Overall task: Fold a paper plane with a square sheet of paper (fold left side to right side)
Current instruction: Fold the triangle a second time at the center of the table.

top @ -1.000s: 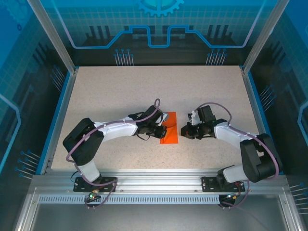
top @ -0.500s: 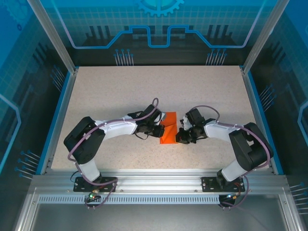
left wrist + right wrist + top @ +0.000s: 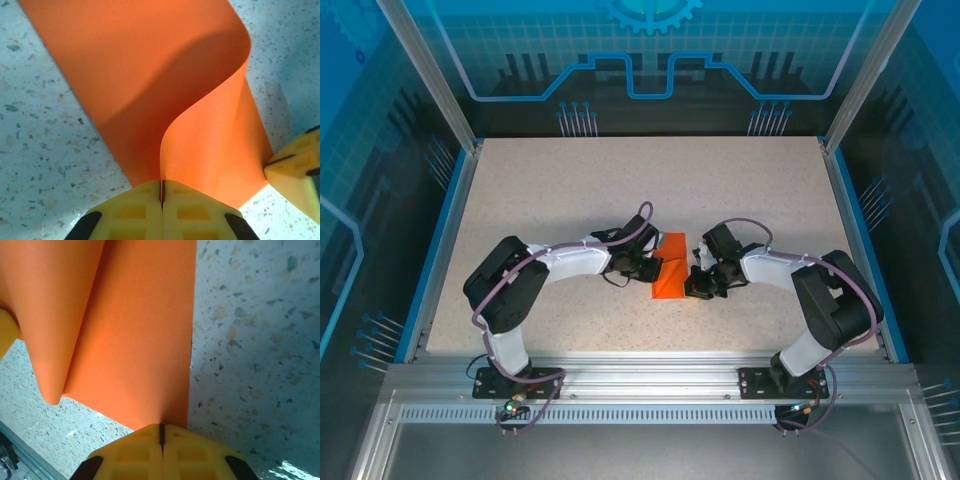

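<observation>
The left tool point(image 3: 161, 192), jaws together, pinches the curled-up edge of the paper point(image 3: 150, 75) just ahead. The right tool point(image 3: 161, 432), also closed, touches its flat edge on the worktop point(image 3: 250, 340).

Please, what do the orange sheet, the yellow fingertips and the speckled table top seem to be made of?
The thin bright orange sheet looks like matte paper: it curls smoothly without shine. The blocky yellow fingertips look like moulded plastic or rubber, with recessed pockets; which, I cannot tell. The pale speckled table top looks like stone-effect laminate or composite, faintly glossy near one corner.
</observation>
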